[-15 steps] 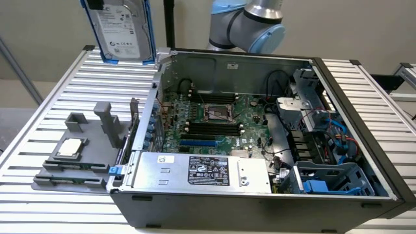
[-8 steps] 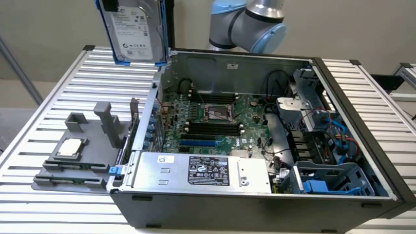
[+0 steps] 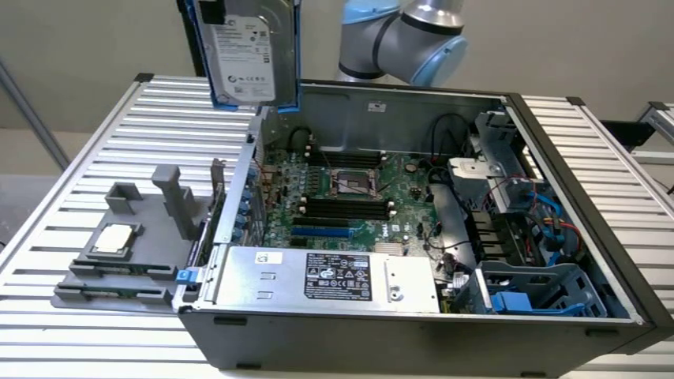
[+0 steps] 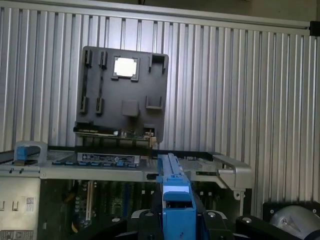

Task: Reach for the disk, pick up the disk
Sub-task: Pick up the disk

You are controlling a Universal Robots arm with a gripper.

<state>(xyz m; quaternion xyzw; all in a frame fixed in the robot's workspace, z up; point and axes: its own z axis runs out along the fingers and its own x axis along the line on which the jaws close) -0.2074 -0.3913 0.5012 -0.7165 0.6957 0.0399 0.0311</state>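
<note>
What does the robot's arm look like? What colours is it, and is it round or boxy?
The robot arm is made of round, chunky tube-shaped joints in shiny silver-grey metal with pale blue caps. Its black gripper has dark, blocky parts with small round silver screws on them. No loose cables or writing can be seen on it.

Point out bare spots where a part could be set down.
Bare slats lie beyond the grey tray at the table's far corner, and right of the computer case. Inside the case is crowded. The claw holds the disk aloft.
</note>
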